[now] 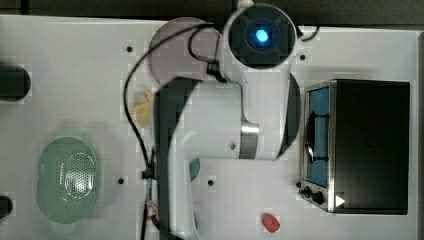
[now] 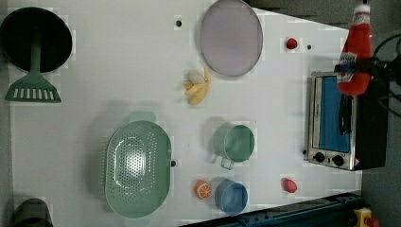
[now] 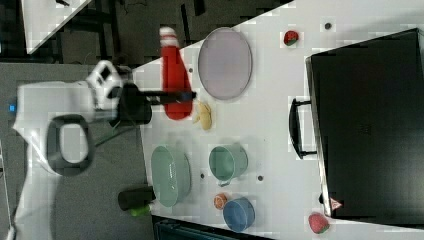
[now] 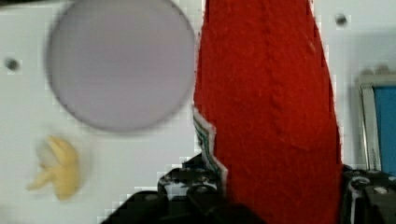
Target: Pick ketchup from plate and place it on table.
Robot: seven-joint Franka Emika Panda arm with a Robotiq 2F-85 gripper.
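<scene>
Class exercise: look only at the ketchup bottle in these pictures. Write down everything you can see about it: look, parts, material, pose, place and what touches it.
The ketchup is a soft, plush-looking red bottle with knitted-looking fabric, a narrow neck, a white-and-red cap and a white-edged label on its body. The hand clamps it across the body from both sides. It hangs in the air, off the now bare lilac plate and clear of the white table. In the left view it shows over the toaster oven.
</scene>
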